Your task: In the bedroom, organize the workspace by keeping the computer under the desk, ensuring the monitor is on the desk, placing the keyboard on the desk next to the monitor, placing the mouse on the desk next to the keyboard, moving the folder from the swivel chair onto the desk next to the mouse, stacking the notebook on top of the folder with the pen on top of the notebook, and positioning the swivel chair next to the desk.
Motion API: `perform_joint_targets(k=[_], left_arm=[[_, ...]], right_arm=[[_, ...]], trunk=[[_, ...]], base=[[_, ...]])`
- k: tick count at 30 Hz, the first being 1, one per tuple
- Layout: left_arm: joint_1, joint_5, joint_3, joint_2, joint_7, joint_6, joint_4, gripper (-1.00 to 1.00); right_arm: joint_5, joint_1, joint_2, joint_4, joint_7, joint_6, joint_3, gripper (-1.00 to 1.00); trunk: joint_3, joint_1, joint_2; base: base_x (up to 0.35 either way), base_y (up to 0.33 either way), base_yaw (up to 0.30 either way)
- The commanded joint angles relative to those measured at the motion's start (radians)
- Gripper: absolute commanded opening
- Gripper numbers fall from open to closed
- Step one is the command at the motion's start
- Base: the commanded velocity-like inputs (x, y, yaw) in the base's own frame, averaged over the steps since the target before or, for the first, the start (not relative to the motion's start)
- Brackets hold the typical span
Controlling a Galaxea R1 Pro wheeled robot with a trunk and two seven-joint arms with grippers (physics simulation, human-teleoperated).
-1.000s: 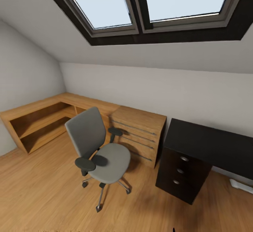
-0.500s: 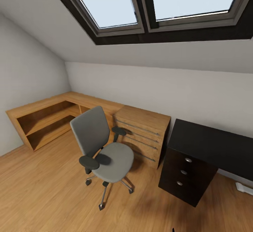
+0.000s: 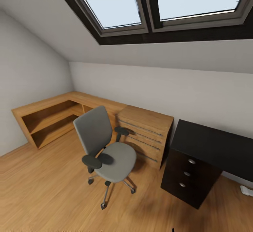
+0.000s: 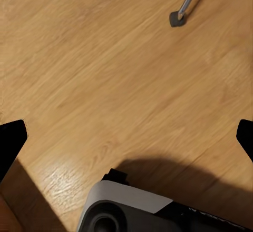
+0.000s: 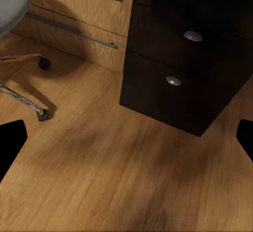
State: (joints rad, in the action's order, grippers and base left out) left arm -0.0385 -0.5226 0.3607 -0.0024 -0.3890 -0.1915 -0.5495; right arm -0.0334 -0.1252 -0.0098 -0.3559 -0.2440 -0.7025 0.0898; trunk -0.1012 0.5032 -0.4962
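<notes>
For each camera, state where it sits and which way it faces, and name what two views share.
Head view: high on the robot, facing forward and down at the swivel chair, wooden drawer chest and desk.
Left wrist view: faces the floor; fingertips at the picture's edges, robot base below.
Right wrist view: faces the desk's drawers; fingertips showing.
Shared: chair, chest, desk.

The swivel chair point(image 3: 105, 151) stands on the wood floor point(image 3: 45, 190) — beside a wooden drawer chest point(image 3: 146, 133), near the desk point(image 3: 214, 147).
</notes>
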Motion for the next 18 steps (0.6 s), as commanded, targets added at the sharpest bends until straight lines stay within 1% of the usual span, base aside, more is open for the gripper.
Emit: perform_joint_targets(k=[1,13,18], left_arm=[[-0.001,-0.011,0.008,0.001,-0.007,-0.006,0.000,1.00],[-0.001,-0.014,0.006,0.001,-0.007,-0.005,0.000,1.00],[-0.001,-0.014,0.006,0.001,-0.007,-0.005,0.000,1.00]], right_arm=[[-0.003,-0.001,-0.001,0.000,-0.008,-0.002,0.008,1.00],[-0.001,-0.001,-0.001,0.000,-0.011,-0.016,0.008,1.00],[0.000,-0.001,-0.001,0.000,-0.011,-0.026,0.009,1.00]], trunk=[[-0.002,0.000,-0.002],[-0.002,0.000,-0.002],[-0.002,0.000,-0.002]], base=[[0.000,0.000,0.267],[0.000,-0.005,0.276],[-0.016,-0.146,0.278]])
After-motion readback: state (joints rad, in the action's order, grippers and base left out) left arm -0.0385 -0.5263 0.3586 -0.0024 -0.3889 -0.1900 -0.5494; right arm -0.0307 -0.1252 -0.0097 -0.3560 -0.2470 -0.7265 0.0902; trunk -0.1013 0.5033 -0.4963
